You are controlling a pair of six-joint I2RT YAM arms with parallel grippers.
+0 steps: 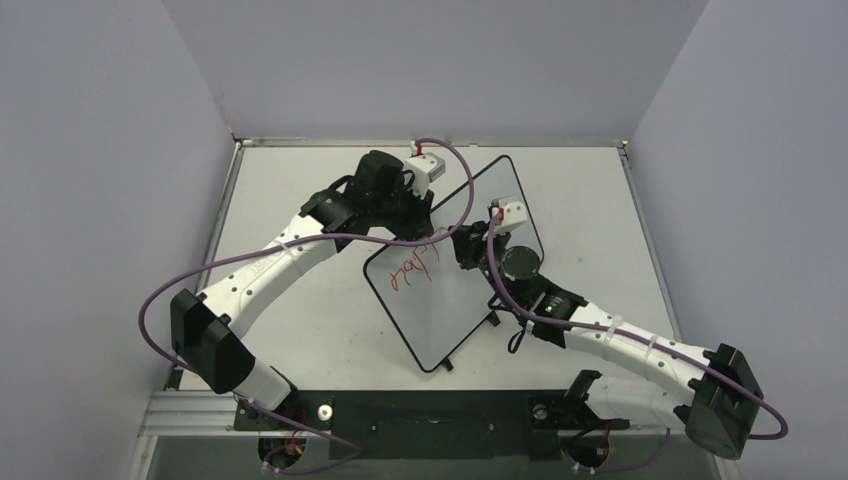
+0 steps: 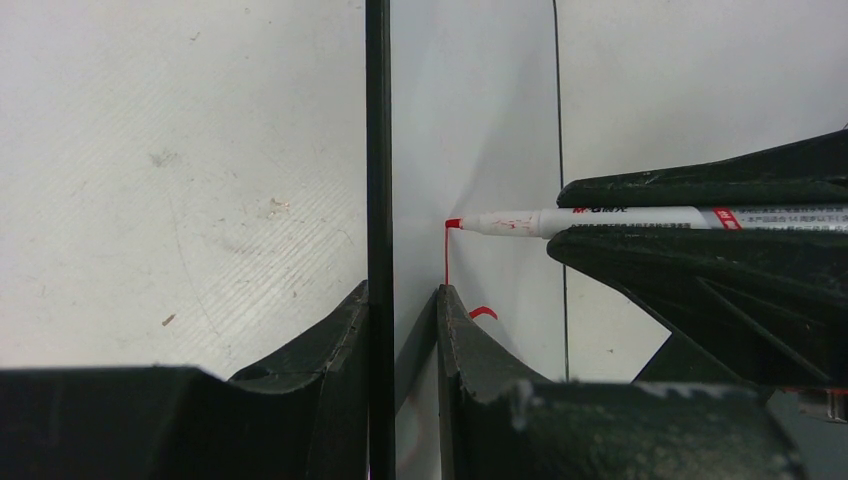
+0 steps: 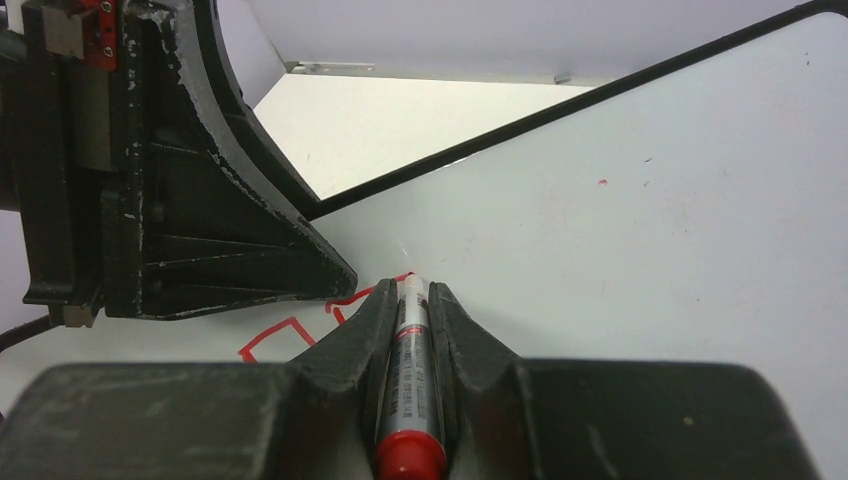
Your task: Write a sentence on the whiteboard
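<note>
The whiteboard [image 1: 455,300] lies slanted on the middle of the table, glossy white with a thin black rim. Red lettering [image 1: 408,270] runs across its left part, only a few letters, hard to read. My left gripper [image 1: 428,228] is shut on the board's rim [image 2: 378,150], one finger on each side [image 2: 400,295]. My right gripper [image 1: 462,243] is shut on a red-capped marker [image 3: 410,370]. The marker's tip [image 2: 452,223] touches the board at the top of a red stroke. The red strokes [image 3: 290,335] also show left of my right gripper [image 3: 410,288].
The matte white tabletop [image 1: 300,320] surrounds the board, bounded by grey walls and a metal rail [image 1: 330,142] at the back. Two small black clips [image 1: 495,320] sit on the board's right long edge. Purple cables [image 1: 150,300] loop off both arms.
</note>
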